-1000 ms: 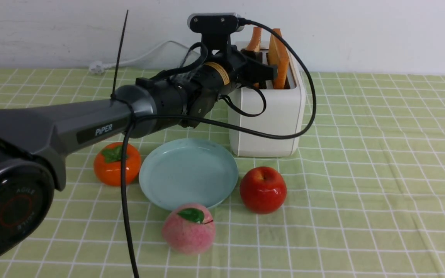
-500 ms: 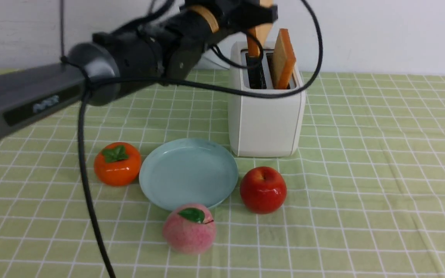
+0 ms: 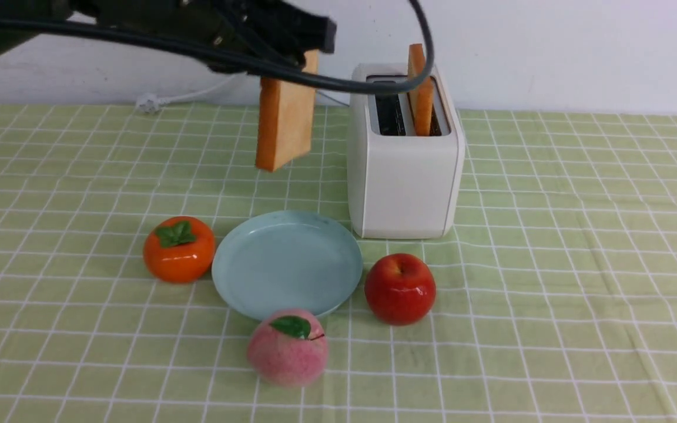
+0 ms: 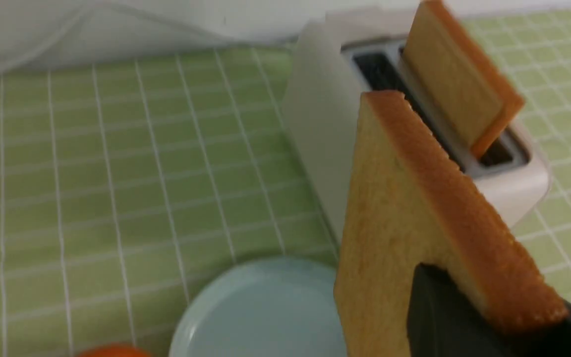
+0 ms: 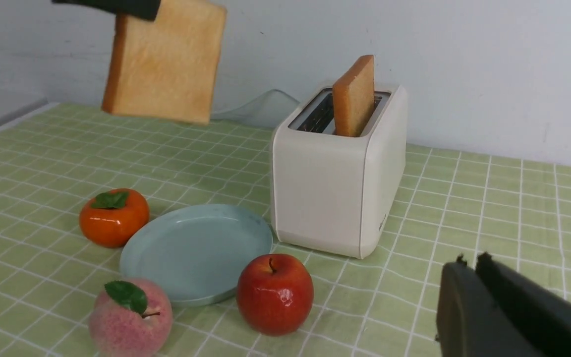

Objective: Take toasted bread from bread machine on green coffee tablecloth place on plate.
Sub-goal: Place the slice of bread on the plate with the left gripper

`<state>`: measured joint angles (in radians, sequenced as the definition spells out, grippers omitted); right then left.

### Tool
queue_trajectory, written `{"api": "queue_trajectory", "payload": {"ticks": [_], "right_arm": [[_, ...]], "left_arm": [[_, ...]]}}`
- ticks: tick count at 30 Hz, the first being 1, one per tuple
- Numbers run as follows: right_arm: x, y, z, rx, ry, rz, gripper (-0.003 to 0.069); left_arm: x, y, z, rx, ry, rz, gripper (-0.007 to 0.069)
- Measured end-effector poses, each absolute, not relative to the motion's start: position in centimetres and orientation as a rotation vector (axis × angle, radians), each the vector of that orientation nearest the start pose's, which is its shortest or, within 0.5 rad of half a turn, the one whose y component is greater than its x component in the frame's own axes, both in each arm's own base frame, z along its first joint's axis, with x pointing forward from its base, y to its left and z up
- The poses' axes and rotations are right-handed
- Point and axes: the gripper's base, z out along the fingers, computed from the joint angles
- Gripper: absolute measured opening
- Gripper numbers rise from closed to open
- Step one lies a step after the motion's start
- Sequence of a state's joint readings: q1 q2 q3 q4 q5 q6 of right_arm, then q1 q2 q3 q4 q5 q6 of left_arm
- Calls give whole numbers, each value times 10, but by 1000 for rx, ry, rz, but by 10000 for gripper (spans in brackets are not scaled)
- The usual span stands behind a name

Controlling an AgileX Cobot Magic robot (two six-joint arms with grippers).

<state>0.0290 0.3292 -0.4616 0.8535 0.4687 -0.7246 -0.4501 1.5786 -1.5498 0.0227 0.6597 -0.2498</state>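
Note:
My left gripper (image 3: 310, 44) is shut on the top edge of one slice of toasted bread (image 3: 284, 111), which hangs upright in the air left of the bread machine (image 3: 404, 176) and above the far side of the plate (image 3: 287, 264). In the left wrist view its dark finger (image 4: 444, 317) presses the slice's (image 4: 399, 208) pale face. The second slice (image 3: 419, 100) stands tilted in the right slot; the left slot is bare. The pale blue plate has nothing on it. The right gripper (image 5: 471, 260) is shut on nothing, high over the green coffee tablecloth (image 5: 513, 198), right of the bread machine (image 5: 335, 198).
Round the plate lie an orange persimmon (image 3: 178, 249) on its left, a red apple (image 3: 400, 288) on its right and a pink peach (image 3: 287, 348) in front. The white power cord's plug (image 3: 147, 104) lies by the back wall.
The left gripper has pulled one slice up out of the left slot and carried it left, clear of the bread machine. The arm has risen towards the top of the view.

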Motion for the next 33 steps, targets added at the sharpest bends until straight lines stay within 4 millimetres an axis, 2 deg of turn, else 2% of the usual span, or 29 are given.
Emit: {"api": "queue_trajectory", "payload": {"ticks": [1, 2, 5, 7, 10, 15, 21, 26, 30, 33], "right_arm": [[69, 33, 318, -227, 1664, 366, 34], [69, 34, 318, -232, 1669, 371, 34], [69, 34, 317, -242, 1679, 378, 34], [68, 35, 317, -245, 1681, 380, 34], [68, 35, 316, -247, 1683, 382, 35], [68, 36, 315, -258, 1694, 390, 36], [68, 36, 315, -259, 1694, 391, 42], [68, 36, 315, -259, 1695, 391, 42], [68, 36, 315, -259, 1695, 391, 46], [68, 36, 315, -259, 1695, 391, 50]], "left_arm": [[330, -155, 386, 222, 2200, -371, 90], [331, -148, 366, 178, 2280, -407, 90], [338, -142, 329, 128, 2400, -496, 90], [345, -148, 302, 167, 2469, -571, 90], [353, -158, 283, 191, 2484, -664, 90], [368, -164, 269, 169, 2424, -702, 90], [377, -163, 269, 129, 2346, -674, 90], [379, -164, 264, 116, 2358, -675, 90], [385, -165, 247, 67, 2398, -669, 90], [386, -163, 245, 59, 2400, -655, 90]]}}
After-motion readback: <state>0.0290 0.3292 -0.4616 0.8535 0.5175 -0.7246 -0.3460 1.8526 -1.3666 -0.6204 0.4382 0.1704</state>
